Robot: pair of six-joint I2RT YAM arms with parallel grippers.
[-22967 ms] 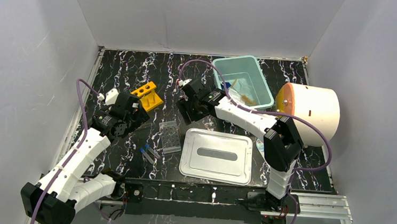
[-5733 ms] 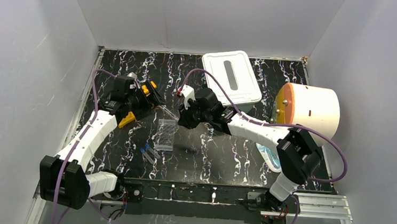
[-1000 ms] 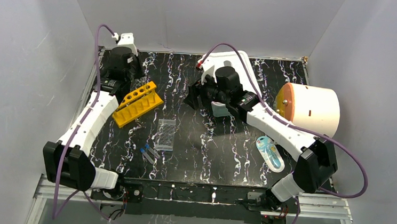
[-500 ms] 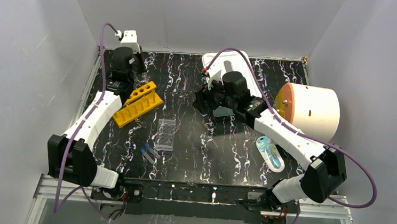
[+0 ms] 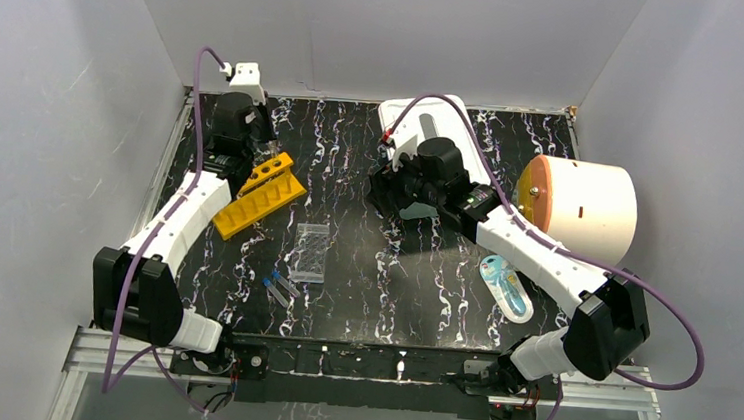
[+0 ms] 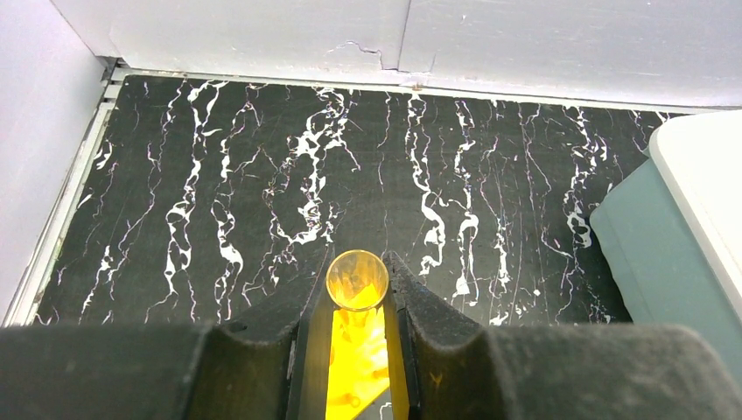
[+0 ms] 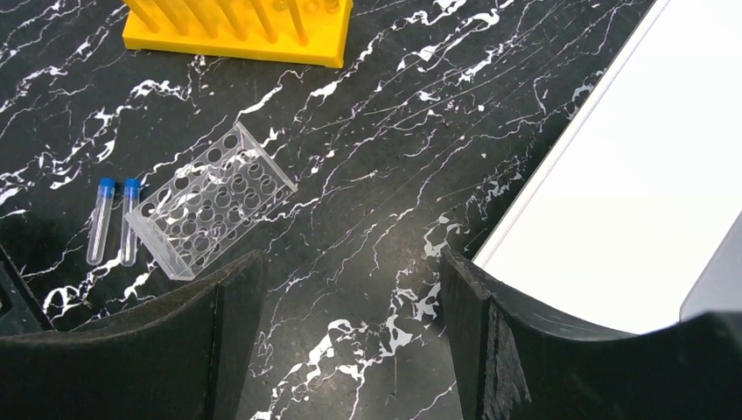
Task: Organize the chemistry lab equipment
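Observation:
My left gripper (image 5: 255, 151) (image 6: 357, 284) is shut on a clear tube (image 6: 357, 279). I see the tube end-on, upright over the far end of the yellow-orange test-tube rack (image 5: 259, 196) (image 6: 359, 359). The rack (image 7: 236, 31) also shows in the right wrist view. A clear well plate (image 5: 312, 251) (image 7: 210, 210) lies mid-table. Two blue-capped tubes (image 5: 280, 288) (image 7: 114, 219) lie just beside it. My right gripper (image 5: 390, 186) (image 7: 350, 332) hangs open over bare table with nothing between its fingers, next to the white lid (image 5: 429, 134) (image 7: 647, 192).
The white lid covers a teal bin (image 6: 656, 254) at the back centre. A large orange-and-white cylinder (image 5: 579, 206) lies at the right edge. A blue packaged item (image 5: 505, 286) lies near the right arm. White walls enclose the table on three sides.
My left gripper has risen and moved well back over the rack's far end, still holding the tube. My right gripper has risen and edged back, toward the lidded bin.

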